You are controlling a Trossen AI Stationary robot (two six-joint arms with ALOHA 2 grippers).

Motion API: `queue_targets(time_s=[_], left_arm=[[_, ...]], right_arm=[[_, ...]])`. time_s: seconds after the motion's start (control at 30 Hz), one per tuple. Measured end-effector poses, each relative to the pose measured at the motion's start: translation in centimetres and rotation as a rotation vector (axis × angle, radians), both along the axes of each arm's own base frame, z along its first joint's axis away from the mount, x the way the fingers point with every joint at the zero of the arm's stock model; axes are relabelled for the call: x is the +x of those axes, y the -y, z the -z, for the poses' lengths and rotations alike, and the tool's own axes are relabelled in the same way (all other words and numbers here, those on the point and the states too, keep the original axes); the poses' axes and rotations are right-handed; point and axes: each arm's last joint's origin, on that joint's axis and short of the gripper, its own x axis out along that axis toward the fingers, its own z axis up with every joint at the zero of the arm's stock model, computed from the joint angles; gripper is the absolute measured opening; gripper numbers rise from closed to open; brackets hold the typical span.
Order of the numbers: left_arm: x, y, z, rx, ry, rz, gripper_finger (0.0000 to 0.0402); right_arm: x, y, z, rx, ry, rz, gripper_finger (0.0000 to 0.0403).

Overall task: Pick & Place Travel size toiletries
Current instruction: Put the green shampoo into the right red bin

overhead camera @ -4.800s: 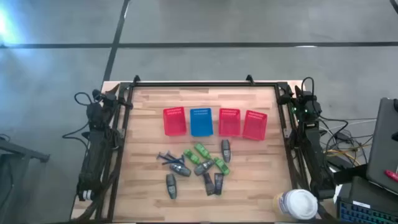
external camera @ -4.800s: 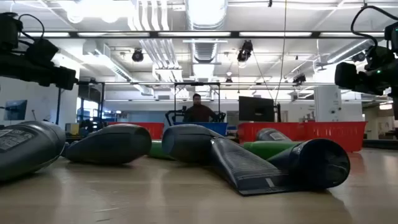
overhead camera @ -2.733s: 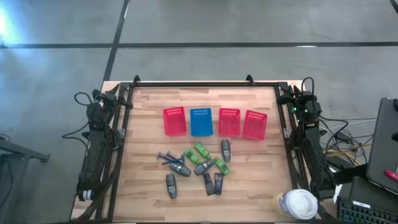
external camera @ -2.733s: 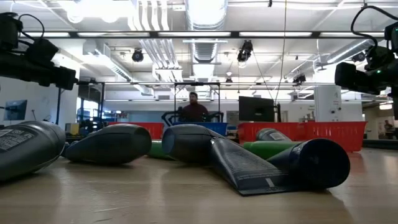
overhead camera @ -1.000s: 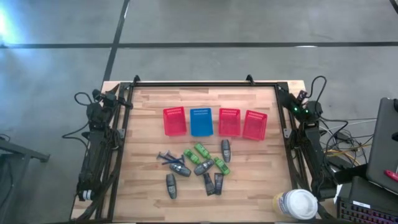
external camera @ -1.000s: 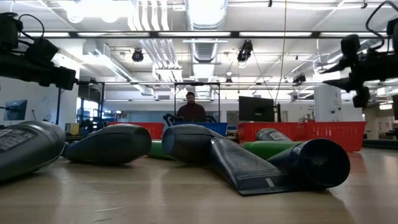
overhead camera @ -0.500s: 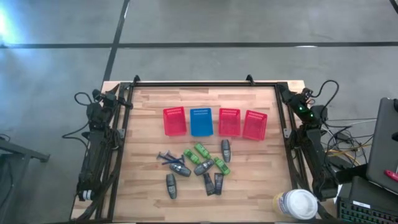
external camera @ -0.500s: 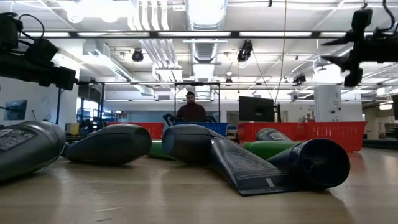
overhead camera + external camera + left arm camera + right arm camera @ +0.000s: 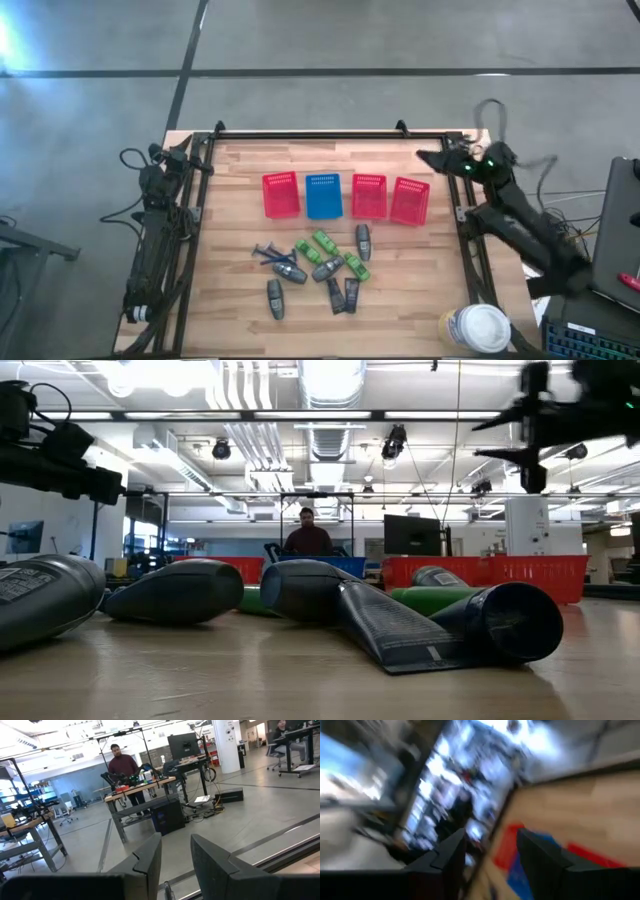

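The travel size toiletries [image 9: 315,265] lie in a loose heap on the near middle of the table: grey tubes, green tubes, thin dark blue pieces and dark flat packets. In the low view they lie flat, close to the camera [image 9: 400,620]. My right gripper [image 9: 425,157] is open, high over the table's far right corner beside the rightmost red basket [image 9: 409,200]; its wrist view [image 9: 490,837] looks toward the baskets. My left gripper [image 9: 175,845] is open and parked at the table's left edge [image 9: 180,152]. Neither touches anything.
Three red baskets and one blue basket [image 9: 323,195] stand in a row across the far middle of the table. A white-lidded cup [image 9: 478,327] sits at the near right corner. A person [image 9: 305,538] stands at a bench beyond the far edge.
My right arm has risen from its rest at the table's right edge and swung toward the table's left, over the far right corner, turning its gripper toward the baskets. The toiletries and the left arm have kept still.
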Motion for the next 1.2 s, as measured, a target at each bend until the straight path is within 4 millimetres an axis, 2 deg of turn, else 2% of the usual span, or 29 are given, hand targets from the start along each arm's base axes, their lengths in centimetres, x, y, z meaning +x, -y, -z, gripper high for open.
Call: queue_targets(time_s=[0.17,0.33,0.53,0.8,1.03,1.2], left_arm=[[0.0,0.0,0.0,-0.001,0.000,0.000,0.0110],[0.0,0.0,0.0,-0.001,0.000,0.000,0.0110],[0.0,0.0,0.0,0.000,0.000,0.000,0.0110],[0.0,0.0,0.0,0.000,0.000,0.000,0.0110],[0.0,0.0,0.0,-0.001,0.000,0.000,0.0110],[0.0,0.0,0.0,-0.001,0.000,0.000,0.0110]], right_arm=[[4.8,-1.9,-0.1,0.072,-0.462,-0.190,0.0213],[7.9,-5.2,0.3,0.085,-0.871,-0.309,0.0247],[11.5,-8.2,0.0,0.120,-0.958,-0.398,0.0283],[16.1,-11.8,1.4,0.228,-1.076,-0.433,0.0310],[20.7,-17.0,2.9,0.286,-1.172,-0.487,0.0295],[22.8,-18.6,4.3,0.249,-1.244,-0.514,0.0280]])
